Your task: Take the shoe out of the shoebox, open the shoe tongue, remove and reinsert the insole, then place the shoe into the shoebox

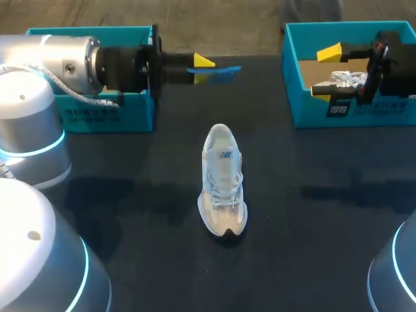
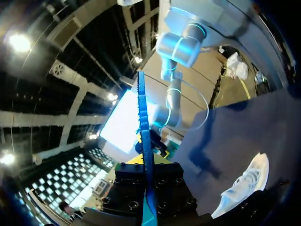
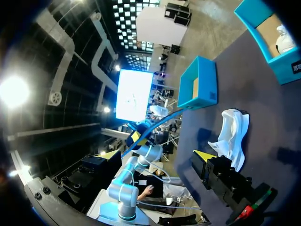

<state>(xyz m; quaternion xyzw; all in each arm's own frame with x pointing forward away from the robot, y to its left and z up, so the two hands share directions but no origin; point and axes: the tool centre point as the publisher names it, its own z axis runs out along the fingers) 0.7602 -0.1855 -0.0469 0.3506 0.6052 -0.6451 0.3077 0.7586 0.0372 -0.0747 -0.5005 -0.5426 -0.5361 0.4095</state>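
A white and pale-blue shoe [image 1: 223, 184] stands upright in the middle of the dark table, toe toward the near edge. My left gripper [image 1: 203, 70] hangs above the table's far side, shut on a thin blue insole [image 1: 222, 70] that sticks out to the right. In the left wrist view the insole [image 2: 143, 122] shows edge-on between the fingers, with the shoe [image 2: 245, 182] off to one side below. My right gripper [image 1: 325, 71] stands open over the right teal shoebox [image 1: 294, 97]. The right wrist view shows the shoe [image 3: 230, 136] and the insole [image 3: 162, 118] ahead of its open fingers.
A second white shoe [image 1: 346, 79] lies inside the right shoebox. Another teal shoebox [image 1: 110, 114] stands at the back left, partly behind my left arm. The dark tabletop [image 1: 312, 214] stretches around the shoe.
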